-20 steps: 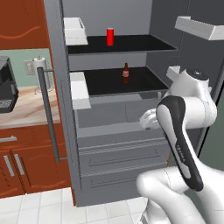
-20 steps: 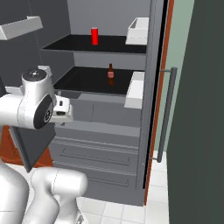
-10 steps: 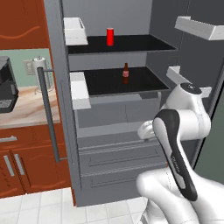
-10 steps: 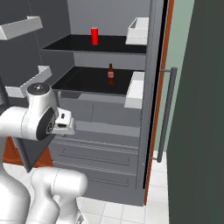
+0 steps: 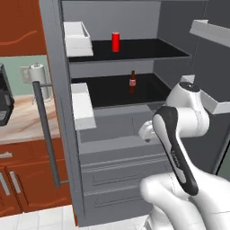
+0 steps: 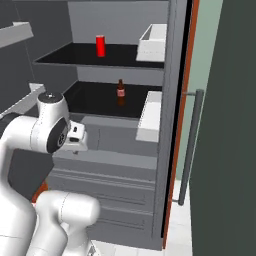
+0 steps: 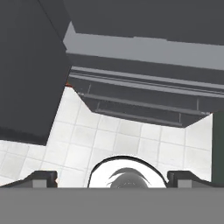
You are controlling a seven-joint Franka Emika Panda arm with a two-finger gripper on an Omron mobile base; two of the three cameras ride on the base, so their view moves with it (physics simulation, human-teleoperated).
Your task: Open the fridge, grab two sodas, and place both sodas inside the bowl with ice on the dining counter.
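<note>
High on the fridge's [image 5: 63, 134] top shelf, one soda [image 5: 116, 42] stands well above the spread-fingered gripper [image 7: 112, 177].

Matt grey fridge [image 5: 112, 179] (glossy black shelves [image 5: 130, 50])

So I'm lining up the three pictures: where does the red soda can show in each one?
Left base view: soda can on the top black shelf, upper middle.
Right base view: same can on the top shelf, upper left.
Hand view: looks down at floor tiles and the fridge's lower drawers; no can there.
Shared landmark: the brown bottle one shelf lower.
</note>
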